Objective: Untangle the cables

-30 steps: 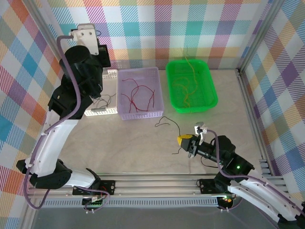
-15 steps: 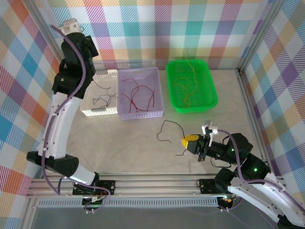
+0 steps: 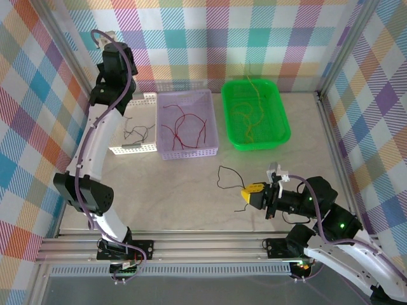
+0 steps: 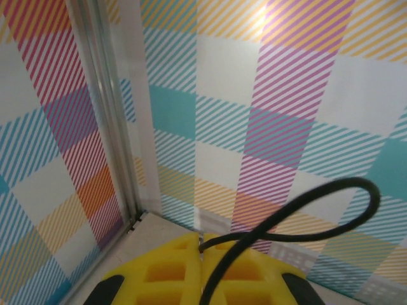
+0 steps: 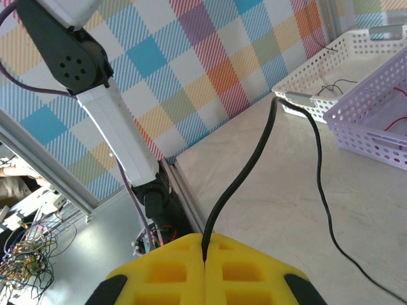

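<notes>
Tabletop [image 3: 172, 190]: three baskets [image 3: 191, 153] (perhaps ten cables [image 3: 221, 168]).

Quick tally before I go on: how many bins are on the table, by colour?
White basket: 1
Lilac basket: 1
Green tray: 1
Total: 3

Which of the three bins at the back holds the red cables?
The lilac basket in the middle: red cables lie in it. The white basket on its left holds black cables, the green tray on its right orange-yellow cables.
</notes>
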Robot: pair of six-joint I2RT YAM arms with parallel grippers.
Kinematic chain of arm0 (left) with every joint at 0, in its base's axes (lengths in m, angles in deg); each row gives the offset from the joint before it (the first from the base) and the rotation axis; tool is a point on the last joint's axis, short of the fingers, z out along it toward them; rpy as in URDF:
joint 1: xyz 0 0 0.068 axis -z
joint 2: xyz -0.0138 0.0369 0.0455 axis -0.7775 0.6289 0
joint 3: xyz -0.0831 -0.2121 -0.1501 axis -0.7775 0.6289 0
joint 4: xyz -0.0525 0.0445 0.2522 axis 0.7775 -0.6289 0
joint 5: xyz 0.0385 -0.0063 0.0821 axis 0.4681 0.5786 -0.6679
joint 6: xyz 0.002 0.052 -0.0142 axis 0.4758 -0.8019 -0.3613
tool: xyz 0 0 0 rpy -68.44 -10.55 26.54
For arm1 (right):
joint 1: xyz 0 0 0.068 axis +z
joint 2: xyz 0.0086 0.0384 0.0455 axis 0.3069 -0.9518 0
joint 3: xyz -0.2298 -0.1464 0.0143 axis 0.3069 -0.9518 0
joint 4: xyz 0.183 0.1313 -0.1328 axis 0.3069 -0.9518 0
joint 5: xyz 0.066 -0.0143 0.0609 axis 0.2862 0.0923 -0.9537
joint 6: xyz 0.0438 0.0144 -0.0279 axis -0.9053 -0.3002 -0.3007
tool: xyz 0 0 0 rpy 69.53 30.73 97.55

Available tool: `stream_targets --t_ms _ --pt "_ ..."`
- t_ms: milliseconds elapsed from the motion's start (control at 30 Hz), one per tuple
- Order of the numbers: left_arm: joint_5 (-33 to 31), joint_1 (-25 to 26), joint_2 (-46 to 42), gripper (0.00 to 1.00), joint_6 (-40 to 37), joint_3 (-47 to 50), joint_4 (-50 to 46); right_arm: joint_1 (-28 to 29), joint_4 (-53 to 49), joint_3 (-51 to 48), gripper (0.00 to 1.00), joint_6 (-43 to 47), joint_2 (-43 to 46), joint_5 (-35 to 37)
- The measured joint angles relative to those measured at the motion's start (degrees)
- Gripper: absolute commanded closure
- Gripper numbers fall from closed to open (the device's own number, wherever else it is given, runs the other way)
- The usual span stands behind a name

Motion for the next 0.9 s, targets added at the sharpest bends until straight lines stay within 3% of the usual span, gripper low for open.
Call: stream_targets --t_ms 500,900 --pt "2.54 -1.14 6.27 1.00 9.20 15.34 3.48 0.00 -1.55 3.89 1.00 1.42 1.14 -0.66" --pt "4.15 -1.14 12.37 1.00 15.26 16.55 -0.26 0.00 -2.95 6.16 1.00 1.42 2.51 -0.68"
